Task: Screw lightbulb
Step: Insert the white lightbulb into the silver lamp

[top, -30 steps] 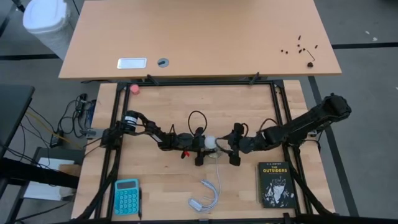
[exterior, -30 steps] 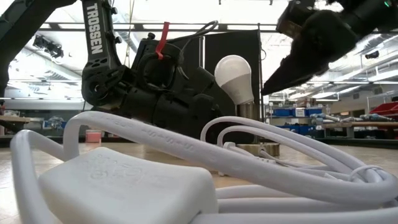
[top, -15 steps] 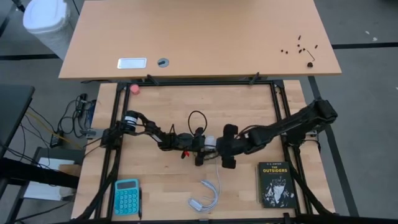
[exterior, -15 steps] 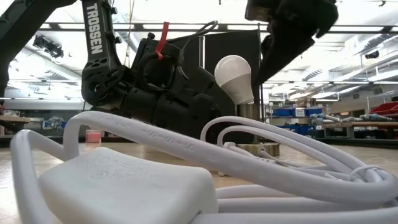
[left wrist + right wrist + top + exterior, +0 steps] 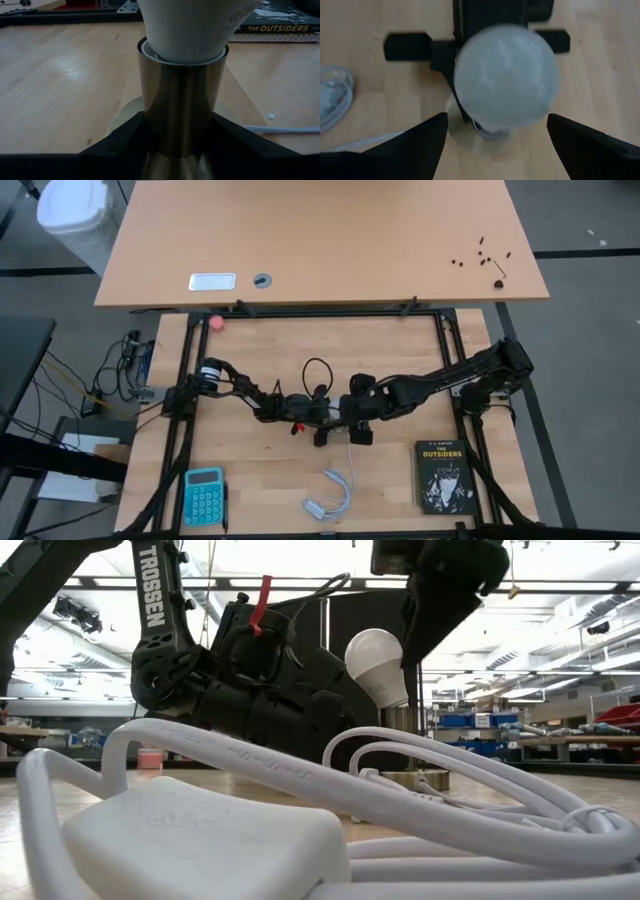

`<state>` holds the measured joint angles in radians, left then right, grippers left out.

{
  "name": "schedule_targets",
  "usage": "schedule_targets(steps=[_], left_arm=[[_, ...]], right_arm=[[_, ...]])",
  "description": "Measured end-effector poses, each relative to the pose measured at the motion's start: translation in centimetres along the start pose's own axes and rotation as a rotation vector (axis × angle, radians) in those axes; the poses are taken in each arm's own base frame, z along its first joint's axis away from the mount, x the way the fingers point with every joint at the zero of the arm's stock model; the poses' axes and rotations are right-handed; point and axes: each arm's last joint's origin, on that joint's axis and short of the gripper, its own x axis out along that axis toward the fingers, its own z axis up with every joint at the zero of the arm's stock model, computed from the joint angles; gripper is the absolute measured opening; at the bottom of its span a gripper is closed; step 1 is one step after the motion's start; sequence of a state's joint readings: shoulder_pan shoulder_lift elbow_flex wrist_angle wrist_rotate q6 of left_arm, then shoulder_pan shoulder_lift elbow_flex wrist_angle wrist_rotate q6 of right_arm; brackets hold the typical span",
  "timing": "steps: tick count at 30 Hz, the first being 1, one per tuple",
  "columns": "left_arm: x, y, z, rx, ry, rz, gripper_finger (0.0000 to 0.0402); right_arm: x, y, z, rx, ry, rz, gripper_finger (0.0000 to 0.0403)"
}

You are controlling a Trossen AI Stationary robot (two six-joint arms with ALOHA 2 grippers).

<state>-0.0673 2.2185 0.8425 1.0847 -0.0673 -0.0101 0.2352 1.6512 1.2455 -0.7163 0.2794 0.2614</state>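
High view: right tool (image 5: pixel 352 417) spread wide over the lightbulb (image 5: pixel 378 665).

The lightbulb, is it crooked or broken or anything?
Not broken. The lightbulb leans a little to one side in the metal socket held by the left gripper. The right gripper is open above it.

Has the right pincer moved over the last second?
Yes. In the high view the right pincer has travelled toward the left arm, away from the book, and now sits open over the lightbulb.
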Motion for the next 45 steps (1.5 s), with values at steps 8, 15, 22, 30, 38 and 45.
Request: schedule_targets(steps=[8,15,22,30,38,45], left_arm=[[0.0,0.0,0.0,-0.001,0.000,-0.001,0.0209],[0.0,0.0,0.0,-0.001,0.000,-0.001,0.0209],[0.0,-0.1,0.0,0.000,0.000,-0.004,0.0209],[0.0,-0.2,0.0,0.000,0.003,-0.005,0.0209],[0.0,-0.2,0.0,-0.001,0.003,-0.005,0.0209],[0.0,-0.2,0.0,0.000,0.002,-0.005,0.0209]], right_arm=[[2.2,0.3,-1.0,0.015,-0.098,0.021,0.0353],[3.8,0.5,-1.9,0.053,-0.193,0.024,0.0353],[5.1,0.6,-3.1,0.075,-0.280,0.019,0.0352],[5.2,1.1,-4.5,0.064,-0.400,-0.029,0.0334],[5.3,0.9,-5.9,0.080,-0.584,0.012,0.0301],[5.8,0.0,-7.1,0.106,-0.686,0.016,0.0291]])
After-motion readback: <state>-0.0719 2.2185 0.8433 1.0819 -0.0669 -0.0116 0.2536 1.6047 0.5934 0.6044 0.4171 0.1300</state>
